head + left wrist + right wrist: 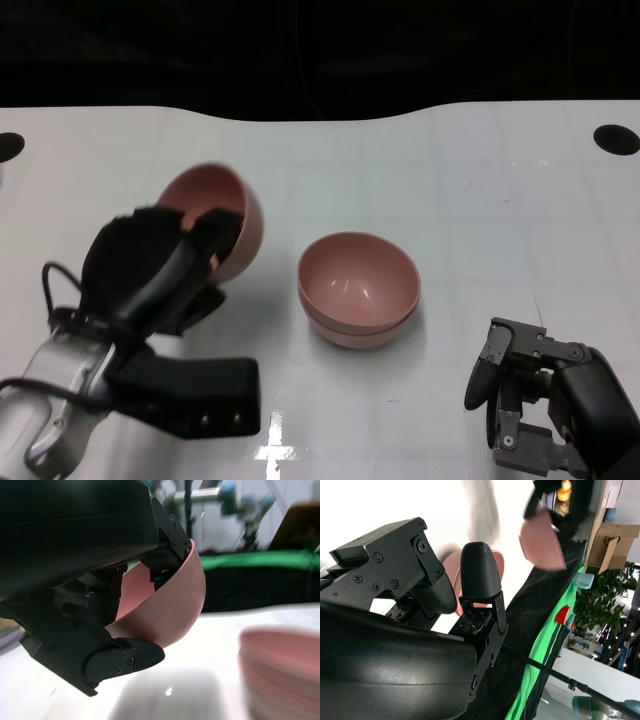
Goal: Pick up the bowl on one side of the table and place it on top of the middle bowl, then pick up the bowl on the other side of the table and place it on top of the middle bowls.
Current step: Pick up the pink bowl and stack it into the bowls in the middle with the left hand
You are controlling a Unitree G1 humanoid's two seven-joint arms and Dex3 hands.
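My left hand (160, 270) grips a pink bowl (235, 215) by its rim, tilted on its side and held above the table, left of the middle. In the left wrist view the fingers (125, 657) clamp that bowl (170, 605) inside and out. Two pink bowls sit nested as a stack (358, 290) at the table's middle, blurred in the left wrist view (282, 670). My right hand (530, 400) stays low at the near right, holding nothing, with its fingers (480, 572) closed. The right wrist view shows the held bowl (540, 540) far off.
The white table (480, 200) has a black round hole at the far right (615, 139) and another at the far left (8, 146). Its far edge meets a dark backdrop. Green cloth (260, 560) hangs beyond the table.
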